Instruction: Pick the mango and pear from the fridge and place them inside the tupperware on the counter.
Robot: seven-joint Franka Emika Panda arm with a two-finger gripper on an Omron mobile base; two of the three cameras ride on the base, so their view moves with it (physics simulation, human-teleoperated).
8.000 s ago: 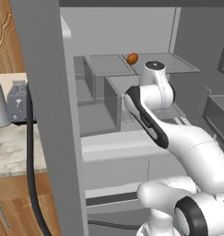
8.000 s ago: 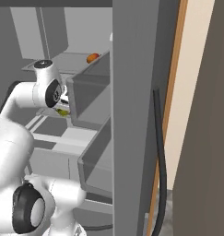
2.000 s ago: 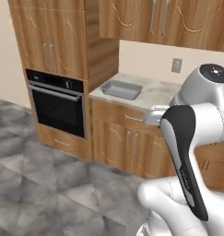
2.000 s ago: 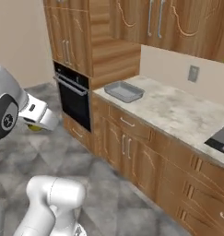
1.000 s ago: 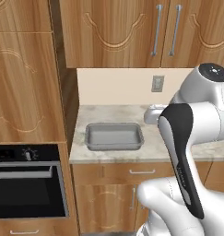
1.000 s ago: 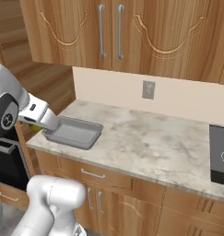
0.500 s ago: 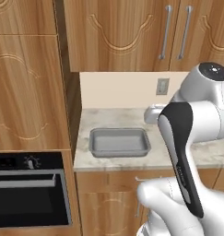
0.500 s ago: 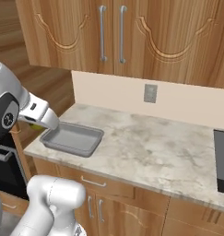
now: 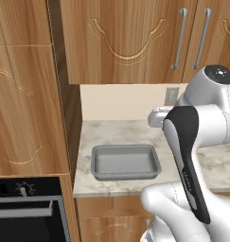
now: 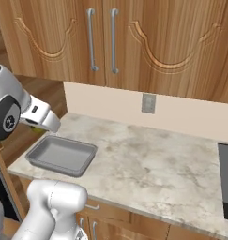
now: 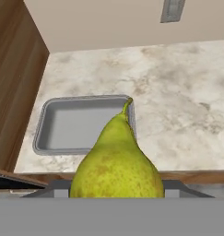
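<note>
Here, at the far left of the left base view, a dark oven (image 9: 26, 210) sits under a tall wooden cabinet (image 9: 26, 94). Just to its right the counter (image 9: 111, 132) begins, and the tupperware (image 9: 125, 162) rests on it near the front edge, with nothing inside it. Further right stands the white arm, and a wall socket (image 9: 172, 96) shows on the backsplash behind it.

In the right base view the gripper (image 10: 39, 123) hangs above the far left corner of the tupperware (image 10: 61, 154), with a sliver of yellow-green showing under it. The hand view settles what that is: the pear (image 11: 117, 165) fills the lower middle of that view, stem pointing up toward the tupperware (image 11: 81, 123) beyond, and the fingers are clenched on its wide lower body. The fingertips themselves show on either side of the fruit.

The pear looks light and firm, with a smooth, somewhat slippery skin and a taper toward the neck. A hold across the broad belly, as now, seems the safest; a pinch nearer the neck would likely let it slide out. It could bruise if dropped from height, and being rounded it may roll once let go, though the raised rim should stop it. The mango is still to be fetched from the fridge.
</note>
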